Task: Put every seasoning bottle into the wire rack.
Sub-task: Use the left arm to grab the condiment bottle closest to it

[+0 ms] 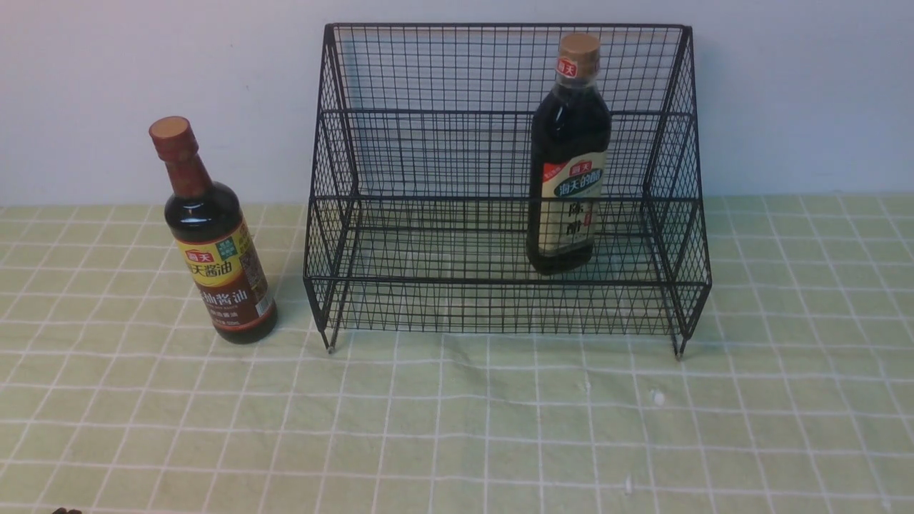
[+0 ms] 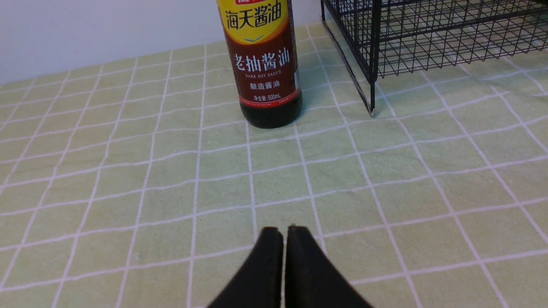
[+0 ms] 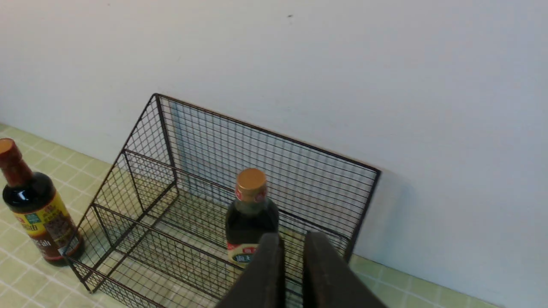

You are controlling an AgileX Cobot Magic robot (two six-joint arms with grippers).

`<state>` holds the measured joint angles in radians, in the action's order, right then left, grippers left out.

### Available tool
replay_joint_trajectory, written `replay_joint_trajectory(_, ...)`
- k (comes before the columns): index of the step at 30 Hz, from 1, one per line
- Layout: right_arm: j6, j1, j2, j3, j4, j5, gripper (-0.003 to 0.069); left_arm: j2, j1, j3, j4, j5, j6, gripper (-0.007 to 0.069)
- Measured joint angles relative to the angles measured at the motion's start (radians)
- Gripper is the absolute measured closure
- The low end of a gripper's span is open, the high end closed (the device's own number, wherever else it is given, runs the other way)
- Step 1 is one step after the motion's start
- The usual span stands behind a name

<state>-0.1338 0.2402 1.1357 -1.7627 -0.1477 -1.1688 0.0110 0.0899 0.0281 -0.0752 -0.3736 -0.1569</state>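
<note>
The long-necked bottle with the red-brown cap (image 1: 218, 250) stands upright on the cloth, just left of the wire rack (image 1: 500, 282). It also shows in the left wrist view (image 2: 263, 64) and the right wrist view (image 3: 36, 209). The taller tan-capped bottle (image 1: 569, 164) stands upright inside the rack, on its lower step at the right, and shows in the right wrist view (image 3: 250, 214). My left gripper (image 2: 284, 229) is shut and empty, low over the cloth, well short of the red-brown-capped bottle. My right gripper (image 3: 292, 234) is empty, jaws a narrow gap apart, above and nearer than the rack (image 3: 274, 137).
A green checked tablecloth (image 1: 457, 428) covers the table. A pale wall (image 1: 785, 93) stands right behind the rack. The rack's front left leg (image 2: 371, 112) is close to the bottle's right side. Neither gripper shows clearly in the front view.
</note>
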Motion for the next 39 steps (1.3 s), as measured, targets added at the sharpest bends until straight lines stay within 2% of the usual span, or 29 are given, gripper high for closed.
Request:
replay_joint_trajectory(2,0.043,0.000,-0.092,0.017,0.043,-0.027,0.0655,0.000,0.000,0.000,0.000,0.000,0.000,0.0631)
replay_joint_trajectory(6,0.102,0.000,-0.269,0.122,0.091,0.009,0.0671,0.000,0.000,0.000,0.000,0.000,0.000,0.0631)
replay_joint_trajectory(10,0.134,0.000,-0.450,0.314,0.098,0.184,0.0672,0.000,0.000,0.000,0.000,0.000,0.000,0.0631)
replay_joint_trajectory(16,0.140,0.000,-0.476,0.540,0.077,0.266,0.0672,0.000,0.000,0.000,0.000,0.000,0.000,0.0631)
replay_joint_trajectory(19,0.140,0.000,-0.534,0.676,0.031,0.400,0.0672,0.000,0.000,0.000,0.000,0.000,0.000,0.0631)
replay_joint_trajectory(22,0.129,0.000,-0.659,0.893,-0.017,0.649,0.0672,0.000,0.000,0.000,0.000,0.000,0.000,0.0631)
replay_joint_trajectory(23,0.129,0.000,-0.668,0.893,-0.018,0.649,0.0672,0.000,0.000,0.000,0.000,0.000,0.000,0.0631)
replay_joint_trajectory(25,0.126,0.000,-0.769,1.055,-0.033,0.847,0.0672,0.000,0.000,0.000,0.000,0.000,0.000,0.0631)
replay_joint_trajectory(29,0.126,0.000,-0.913,1.215,-0.041,1.063,0.0672,0.000,0.000,0.000,0.000,0.000,0.000,0.0631)
replay_joint_trajectory(39,0.122,0.000,-0.969,1.250,-0.044,1.100,0.0672,0.000,0.000,0.000,0.000,0.000,0.000,0.0631)
